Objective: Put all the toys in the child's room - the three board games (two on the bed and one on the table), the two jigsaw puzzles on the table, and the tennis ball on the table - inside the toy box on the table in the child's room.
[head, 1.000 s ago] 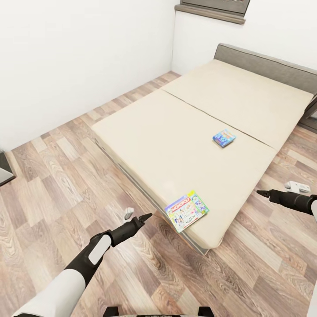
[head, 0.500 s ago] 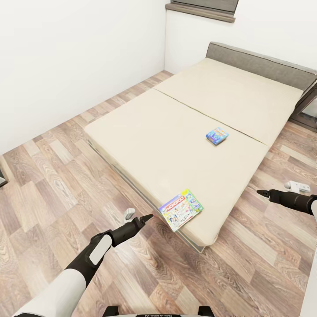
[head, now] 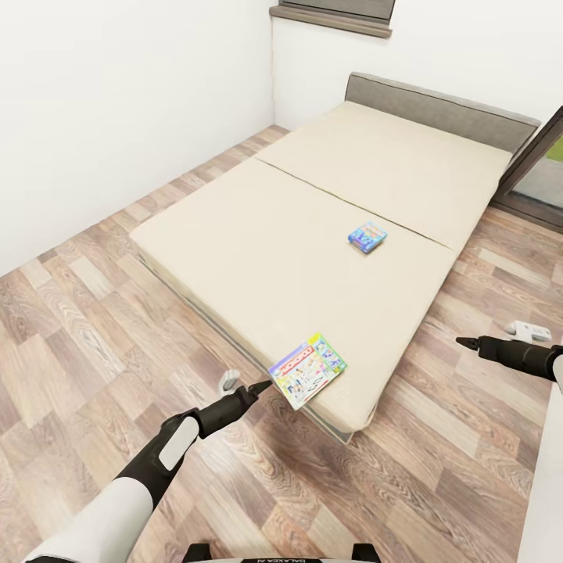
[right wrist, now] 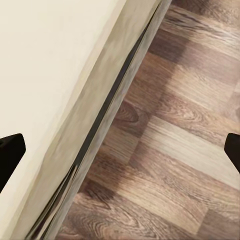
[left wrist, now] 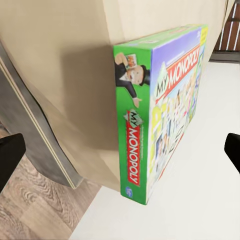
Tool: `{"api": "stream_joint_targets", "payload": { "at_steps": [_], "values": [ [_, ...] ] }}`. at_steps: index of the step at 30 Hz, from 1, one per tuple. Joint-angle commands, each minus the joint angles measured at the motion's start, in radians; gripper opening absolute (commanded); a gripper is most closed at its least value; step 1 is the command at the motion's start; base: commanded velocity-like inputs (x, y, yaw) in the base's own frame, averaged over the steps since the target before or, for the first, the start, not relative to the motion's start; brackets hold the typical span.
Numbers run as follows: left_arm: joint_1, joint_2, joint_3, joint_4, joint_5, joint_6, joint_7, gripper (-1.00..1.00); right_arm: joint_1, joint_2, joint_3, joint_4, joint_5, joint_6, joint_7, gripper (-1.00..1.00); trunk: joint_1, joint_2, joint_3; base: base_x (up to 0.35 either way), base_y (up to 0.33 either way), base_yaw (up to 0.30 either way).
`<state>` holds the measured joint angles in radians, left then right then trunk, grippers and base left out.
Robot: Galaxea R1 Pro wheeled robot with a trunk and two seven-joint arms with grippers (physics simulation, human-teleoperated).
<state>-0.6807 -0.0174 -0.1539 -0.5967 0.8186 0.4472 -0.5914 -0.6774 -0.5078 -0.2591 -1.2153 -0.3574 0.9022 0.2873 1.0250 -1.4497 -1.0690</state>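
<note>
The step in hand seems to be the approach to the first board game on the bed (head: 258, 242). The Monopoly box (head: 307, 369) lies flat on the near corner of the mattress, and one of its corners hangs a little over the near edge. It is almost square; its title line runs from near-left to far-right, but the box sits roughly in line with the bed edge. The left claw (head: 260, 387) hovers just beside its near-left corner, not touching. In the left wrist view the green side face of the box (left wrist: 132, 125) stands between the two dark fingertips (left wrist: 10, 155), which are wide apart, so this claw is open and empty.

The next move, I judge, asks to bring the open claw forward until the overhanging corner is between the fingertips, then to close on the thin edge.

The small blue game box (head: 367, 236) lies farther, near the middle seam. The right claw (head: 467, 342) hangs over the floor at the right of the bed, also open and empty.
</note>
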Motion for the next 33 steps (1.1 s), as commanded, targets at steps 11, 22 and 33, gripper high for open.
{"api": "stream_joint_targets", "payload": {
  "at_steps": [11,22,33],
  "values": [
    [0.0,-0.001,-0.001,0.0,0.01,0.008,0.001,1.0,0.0,0.0,-0.002,-0.001,0.007,0.004,0.009,1.0,0.0,0.0,-0.001,0.0,0.0,-0.013],
    [0.0,0.0,-0.001,0.0,0.01,0.009,0.002,1.0,0.001,0.0,-0.002,-0.001,0.007,0.005,0.009,1.0,0.0,0.0,-0.001,0.0,0.0,-0.06],
    [0.0,0.002,-0.001,0.0,0.009,0.009,0.001,1.0,0.001,0.001,-0.002,-0.001,0.006,0.004,0.009,1.0,0.0,0.0,-0.001,0.0,0.0,-0.084]
  ]
}}
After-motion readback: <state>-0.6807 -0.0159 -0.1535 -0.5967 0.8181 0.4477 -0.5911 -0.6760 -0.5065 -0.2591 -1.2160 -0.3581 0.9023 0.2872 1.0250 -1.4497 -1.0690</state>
